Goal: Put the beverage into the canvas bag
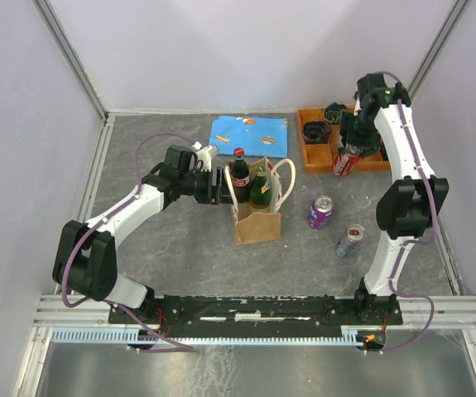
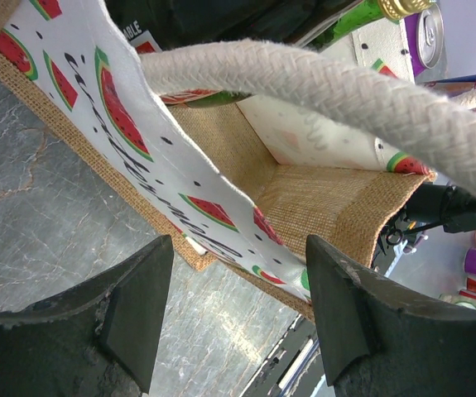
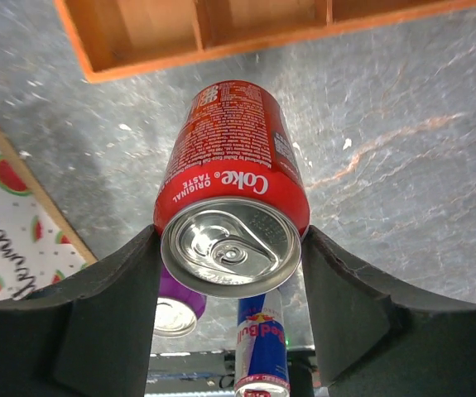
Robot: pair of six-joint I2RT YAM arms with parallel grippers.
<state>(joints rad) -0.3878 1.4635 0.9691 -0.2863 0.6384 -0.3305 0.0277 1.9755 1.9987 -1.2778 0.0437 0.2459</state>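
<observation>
The right gripper (image 3: pixel 229 252) is clamped on the red Coke can (image 3: pixel 231 182) near the wooden tray (image 3: pixel 138 37), and the can half hides a purple can (image 3: pixel 175 314) and a Red Bull can (image 3: pixel 261 339) below it. The canvas bag (image 1: pixel 257 222) stands upright mid-table, and the lower parts of the two bottles (image 1: pixel 239 175) in it are out of sight. The left gripper (image 2: pixel 239 256) has its jaws apart at the bag's side, but I cannot tell whether they touch it.

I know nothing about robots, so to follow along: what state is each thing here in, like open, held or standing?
Bag: upright, mouth open, two bottles inside.
Cola bottle: upright in bag, capped.
Green bottle: upright in bag, capped.
Coke can: sealed, gripped.
Purple can: upright.
Red Bull can: seemingly upright.
Left gripper: open, at bag.
Right gripper: shut on Coke can.
</observation>
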